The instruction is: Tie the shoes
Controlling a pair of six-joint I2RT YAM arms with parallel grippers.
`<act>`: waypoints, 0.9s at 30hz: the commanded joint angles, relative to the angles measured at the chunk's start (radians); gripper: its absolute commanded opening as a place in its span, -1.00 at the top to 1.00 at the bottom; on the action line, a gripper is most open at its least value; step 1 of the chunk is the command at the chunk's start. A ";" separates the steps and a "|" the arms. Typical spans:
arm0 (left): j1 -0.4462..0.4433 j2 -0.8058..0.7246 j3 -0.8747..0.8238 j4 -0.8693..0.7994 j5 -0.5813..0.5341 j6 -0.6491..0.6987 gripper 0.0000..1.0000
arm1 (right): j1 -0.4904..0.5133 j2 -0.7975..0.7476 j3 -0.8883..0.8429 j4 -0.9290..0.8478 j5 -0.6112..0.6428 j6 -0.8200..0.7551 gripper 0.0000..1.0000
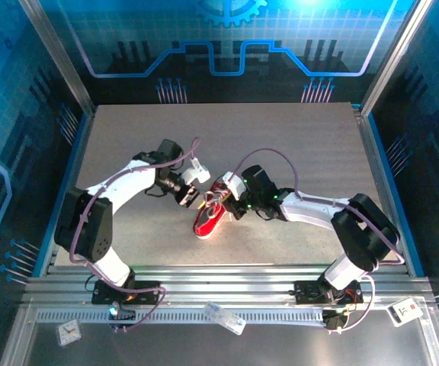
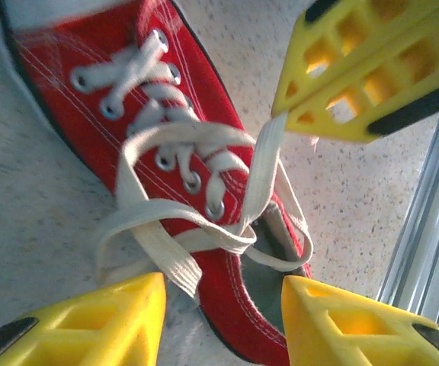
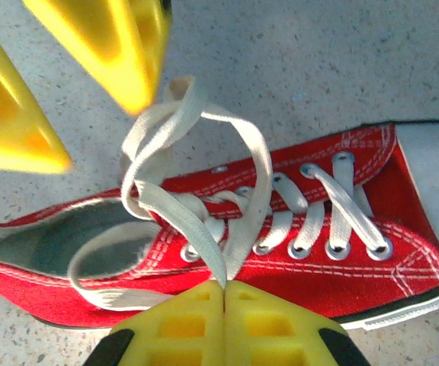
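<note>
The small red sneaker (image 1: 208, 217) lies on the table between both grippers, white toe cap toward the far edge. In the right wrist view my right gripper (image 3: 225, 286) is shut on a loop of white lace (image 3: 257, 175) that rises over the sneaker (image 3: 357, 267). My left gripper (image 2: 223, 286) is open, its fingers straddling the heel opening of the sneaker (image 2: 219, 122) with nothing between them. A loose crossing of laces (image 2: 174, 137) sits near the top eyelets. The right gripper (image 2: 284, 114) pinches a lace strand above. The open left gripper (image 3: 101, 130) hovers beside the loop.
The grey speckled table (image 1: 280, 137) stretches behind the shoe. An aluminium rail (image 1: 227, 282) runs along the near edge, well away from the sneaker. Metal frame posts and blue walls enclose the sides. Small white items (image 1: 225, 316) lie on the front ledge.
</note>
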 commanded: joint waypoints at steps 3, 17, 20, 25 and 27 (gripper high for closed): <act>0.004 -0.008 0.127 -0.220 -0.128 0.112 -0.01 | -0.017 0.030 0.014 -0.022 0.005 0.021 1.00; 0.045 -0.051 -0.129 0.164 0.095 -0.429 0.02 | -0.018 0.022 0.013 -0.028 0.006 0.018 1.00; 0.063 -0.007 -0.120 0.148 0.118 -0.432 0.03 | -0.018 0.020 0.018 -0.036 0.007 0.011 1.00; 0.070 0.033 -0.114 0.140 0.116 -0.380 0.03 | -0.020 0.016 0.018 -0.036 0.012 0.013 1.00; 0.070 0.049 -0.114 0.140 0.125 -0.369 0.03 | -0.020 0.016 0.017 -0.034 0.012 0.016 1.00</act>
